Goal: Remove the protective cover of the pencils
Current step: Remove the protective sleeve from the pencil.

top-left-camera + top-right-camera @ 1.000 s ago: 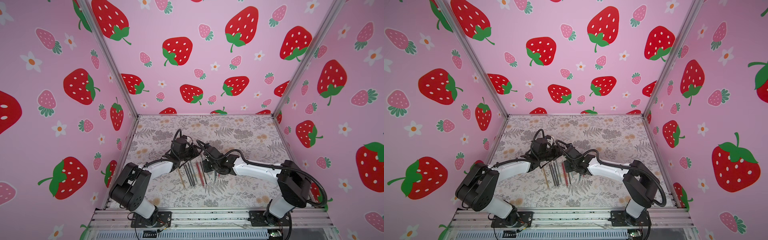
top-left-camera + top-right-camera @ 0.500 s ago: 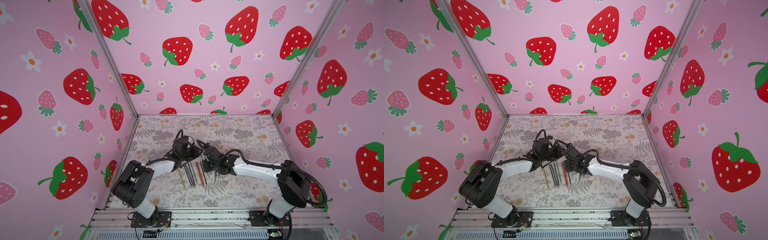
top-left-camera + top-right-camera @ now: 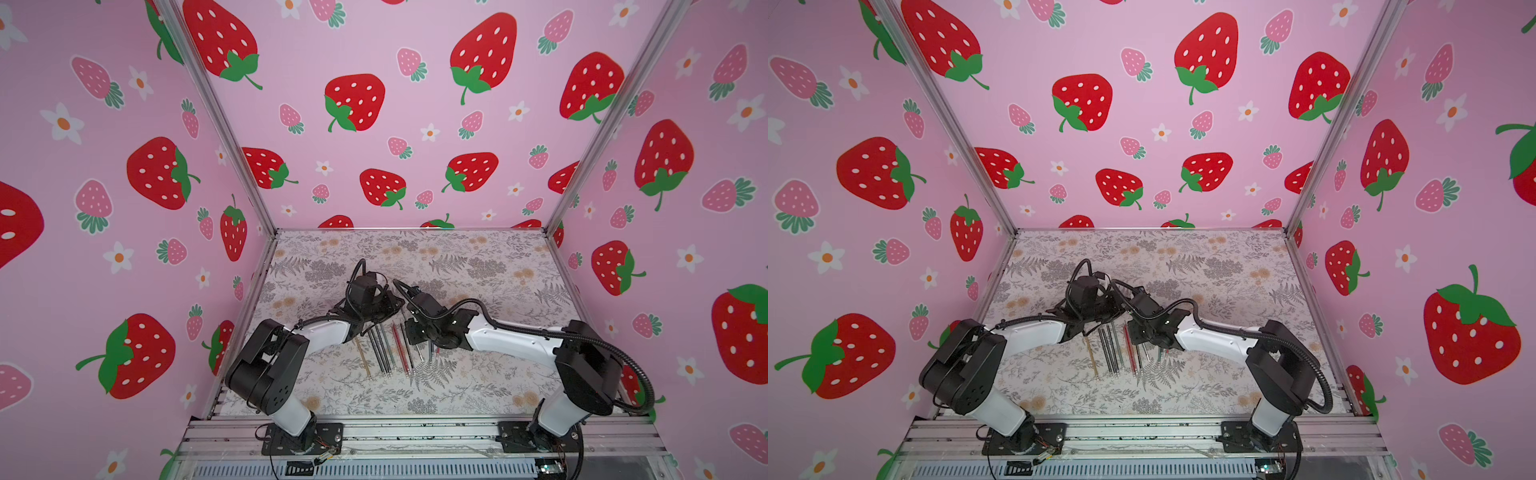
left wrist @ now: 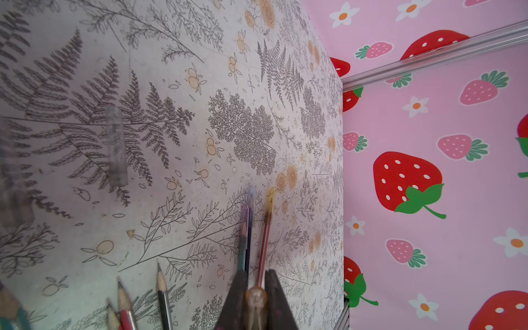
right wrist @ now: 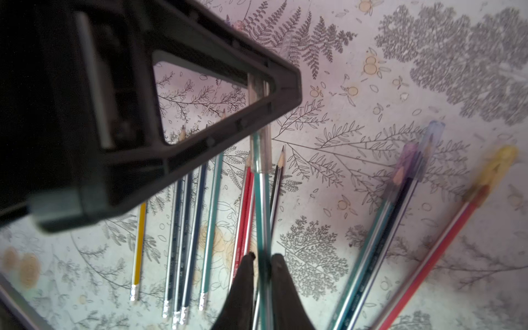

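The left pincer (image 5: pixel 258 85) clamps the clear cap (image 5: pixel 261 154) on a teal pencil (image 5: pixel 261 205). The right pincer (image 5: pixel 262 258) stands narrow around its shaft; whether it grips, I cannot tell.

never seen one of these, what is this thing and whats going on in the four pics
It is a two-armed robot: a left arm and a right arm bolted at the edge of a flower-print table, boxed in by strawberry walls. Two pictures look down from overhead and are nearly identical. The other two come from a camera on each wrist. Sharpened bare pencils lie in a row on the table, near three capped pencils; a loose cap lies apart. The right gripper has a teal pencil between its fingertips; how firmly, I cannot tell. The left gripper pinches the clear cap on that pencil's tip.
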### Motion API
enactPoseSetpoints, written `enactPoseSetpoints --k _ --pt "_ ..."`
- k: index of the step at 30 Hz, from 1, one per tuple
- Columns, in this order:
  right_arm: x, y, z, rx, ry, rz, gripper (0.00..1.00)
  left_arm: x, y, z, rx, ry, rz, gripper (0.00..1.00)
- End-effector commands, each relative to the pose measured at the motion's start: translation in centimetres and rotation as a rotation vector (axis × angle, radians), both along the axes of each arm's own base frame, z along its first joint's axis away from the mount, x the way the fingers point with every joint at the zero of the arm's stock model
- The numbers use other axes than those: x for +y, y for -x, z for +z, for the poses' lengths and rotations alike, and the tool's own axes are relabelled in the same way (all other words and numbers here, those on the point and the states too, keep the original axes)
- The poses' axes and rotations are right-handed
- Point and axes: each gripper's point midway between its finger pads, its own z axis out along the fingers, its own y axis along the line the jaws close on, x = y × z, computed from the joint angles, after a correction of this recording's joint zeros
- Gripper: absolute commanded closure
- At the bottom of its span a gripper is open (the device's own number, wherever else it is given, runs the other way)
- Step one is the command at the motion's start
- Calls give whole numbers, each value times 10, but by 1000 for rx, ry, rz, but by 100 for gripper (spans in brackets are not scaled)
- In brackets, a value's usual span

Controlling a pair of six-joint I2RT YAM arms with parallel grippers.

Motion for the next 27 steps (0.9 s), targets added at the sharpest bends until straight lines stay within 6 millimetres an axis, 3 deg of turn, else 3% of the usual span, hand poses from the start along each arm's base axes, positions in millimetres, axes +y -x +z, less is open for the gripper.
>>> enactPoseSetpoints --k 1,4,7,9,13,16,19,27 --pt "2 1 2 -8 -5 1 74 -11 -9 35 -68 74 -6 93" --pt "1 -1 0 -10 5 -6 66 -10 -8 36 -65 76 -1 93" --pt "3 -2 -2 -7 9 -2 65 -10 -8 37 -65 79 -2 93" --pt "5 -1 -3 -3 9 4 69 -10 -7 37 -61 80 -3 93" --pt "5 -1 -3 -3 7 5 91 -10 -7 38 -61 79 -3 93" --pt "5 -1 -3 -6 2 9 98 -10 -7 38 -60 78 1 93" --pt "4 0 -1 -8 -5 9 100 -9 -8 38 -59 79 6 98" --pt "2 4 -4 -3 -8 16 100 -3 -15 40 -55 62 44 100"
